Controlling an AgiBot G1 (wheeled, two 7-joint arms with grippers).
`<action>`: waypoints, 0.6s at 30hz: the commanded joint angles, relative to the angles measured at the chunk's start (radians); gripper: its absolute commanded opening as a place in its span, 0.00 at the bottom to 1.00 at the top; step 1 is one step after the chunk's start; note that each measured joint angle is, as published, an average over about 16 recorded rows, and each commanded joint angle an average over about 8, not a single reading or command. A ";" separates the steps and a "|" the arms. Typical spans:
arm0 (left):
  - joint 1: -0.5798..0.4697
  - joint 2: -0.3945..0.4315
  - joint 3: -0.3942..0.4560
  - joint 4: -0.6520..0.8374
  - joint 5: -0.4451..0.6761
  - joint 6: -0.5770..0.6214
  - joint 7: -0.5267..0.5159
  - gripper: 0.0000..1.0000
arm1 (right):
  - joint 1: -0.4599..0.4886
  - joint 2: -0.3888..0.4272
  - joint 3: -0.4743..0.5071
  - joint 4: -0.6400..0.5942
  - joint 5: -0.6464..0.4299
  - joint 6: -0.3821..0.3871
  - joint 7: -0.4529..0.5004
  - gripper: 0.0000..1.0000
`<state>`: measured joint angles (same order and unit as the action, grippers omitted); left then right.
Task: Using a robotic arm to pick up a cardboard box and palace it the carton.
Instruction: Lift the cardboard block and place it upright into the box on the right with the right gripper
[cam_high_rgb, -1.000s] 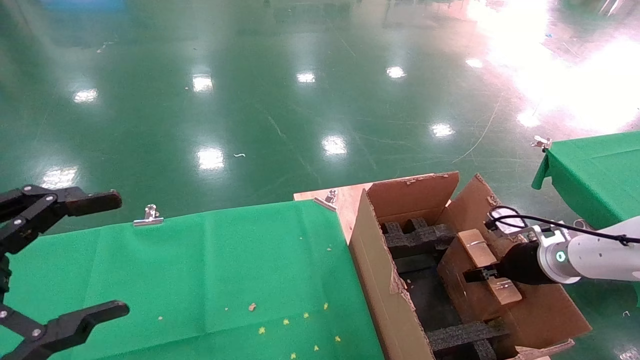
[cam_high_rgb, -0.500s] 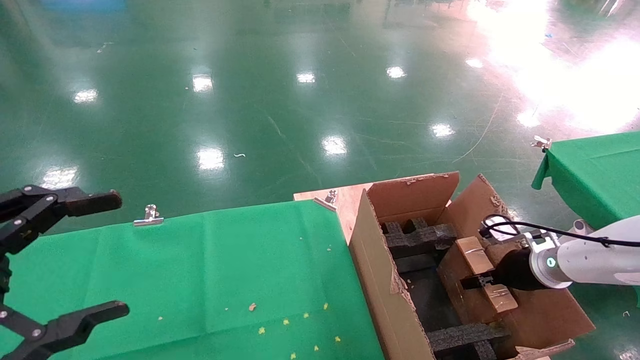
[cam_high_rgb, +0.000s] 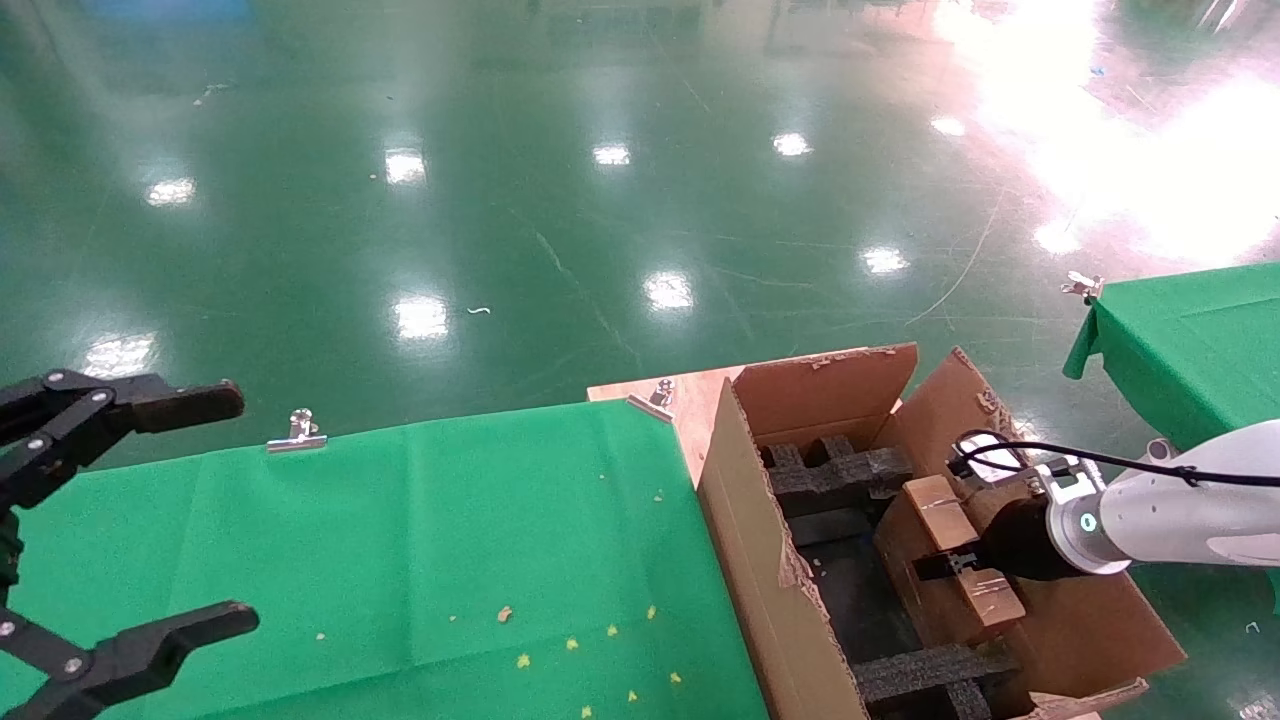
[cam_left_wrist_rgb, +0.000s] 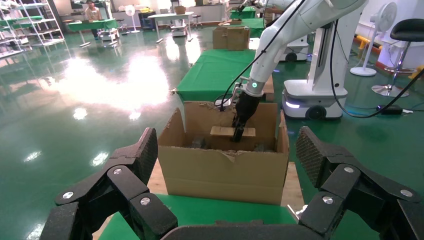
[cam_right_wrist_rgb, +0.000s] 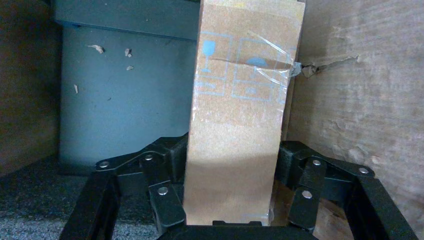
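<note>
The large brown carton (cam_high_rgb: 750, 530) with torn flaps stands right of the green table, with black foam blocks (cam_high_rgb: 840, 475) inside. My right gripper (cam_high_rgb: 945, 567), on the white arm (cam_high_rgb: 1170, 510), is shut on the flat brown cardboard box (cam_high_rgb: 940, 505) and holds it on edge inside the carton, close to the right wall. In the right wrist view the box (cam_right_wrist_rgb: 245, 100) sits between the fingers (cam_right_wrist_rgb: 165, 165), beside the carton wall (cam_right_wrist_rgb: 360, 100). The left wrist view shows the carton (cam_left_wrist_rgb: 225, 172) with the box (cam_left_wrist_rgb: 222, 131) in it. My left gripper (cam_high_rgb: 150, 510) is open and parked at the far left.
A green-clothed table (cam_high_rgb: 400, 540) with a metal clip (cam_high_rgb: 297, 435) on its far edge lies left of the carton. A wooden board (cam_high_rgb: 690, 400) shows under the carton's far corner. A second green table (cam_high_rgb: 1190, 350) stands at the right. Shiny green floor lies beyond.
My right gripper has moved a little to the left and down with the cardboard box, deeper into the carton. The left arm has not moved.
</note>
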<state>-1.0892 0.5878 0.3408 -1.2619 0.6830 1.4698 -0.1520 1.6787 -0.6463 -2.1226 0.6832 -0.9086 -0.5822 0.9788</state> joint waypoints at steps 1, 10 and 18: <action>0.000 0.000 0.000 0.000 0.000 0.000 0.000 1.00 | -0.001 -0.001 0.001 -0.002 0.002 -0.002 -0.001 1.00; 0.000 0.000 0.000 0.000 0.000 0.000 0.000 1.00 | 0.008 0.006 0.000 0.007 0.001 -0.002 0.003 1.00; 0.000 0.000 0.000 0.000 0.000 0.000 0.000 1.00 | 0.029 0.026 0.001 0.032 -0.003 -0.010 -0.001 1.00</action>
<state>-1.0892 0.5878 0.3410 -1.2617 0.6830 1.4698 -0.1518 1.7085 -0.6196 -2.1221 0.7176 -0.9127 -0.5903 0.9797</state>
